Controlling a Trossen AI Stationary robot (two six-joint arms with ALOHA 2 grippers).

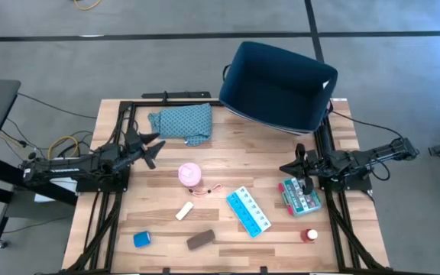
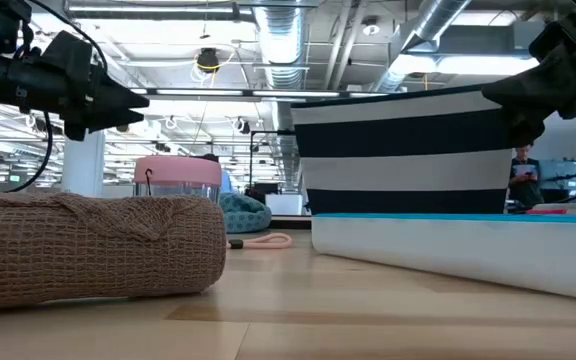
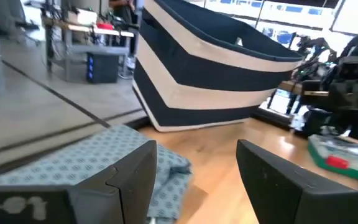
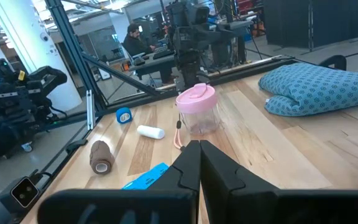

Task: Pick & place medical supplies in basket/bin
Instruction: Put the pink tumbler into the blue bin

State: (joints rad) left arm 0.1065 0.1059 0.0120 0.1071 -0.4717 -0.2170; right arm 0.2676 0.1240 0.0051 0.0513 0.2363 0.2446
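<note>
The navy bin [image 1: 277,86] stands at the table's far edge, tilted. On the wood lie the pink-lidded clear jar, white piece [image 1: 184,211], light-blue pill organiser [image 1: 249,211], green-red packet [image 1: 299,195], red-white bottle [image 1: 309,235], blue roll [image 1: 142,239] and brown rolled bandage. My left gripper [image 1: 153,148] hovers open near the table's left side, just near of the teal cloth [image 1: 182,122]; its wrist view shows the fingers apart [image 3: 194,180]. My right gripper [image 1: 290,167] hangs shut above the table's right side, just far of the packet, fingertips together [image 4: 199,163].
The teal patterned cloth lies bunched at the far left of the table, beside the bin. The black frame rails [image 1: 117,122] run along both table sides. Bare wood shows in the middle between the pink-lidded jar and the bin. A person sits in the room beyond [image 4: 132,38].
</note>
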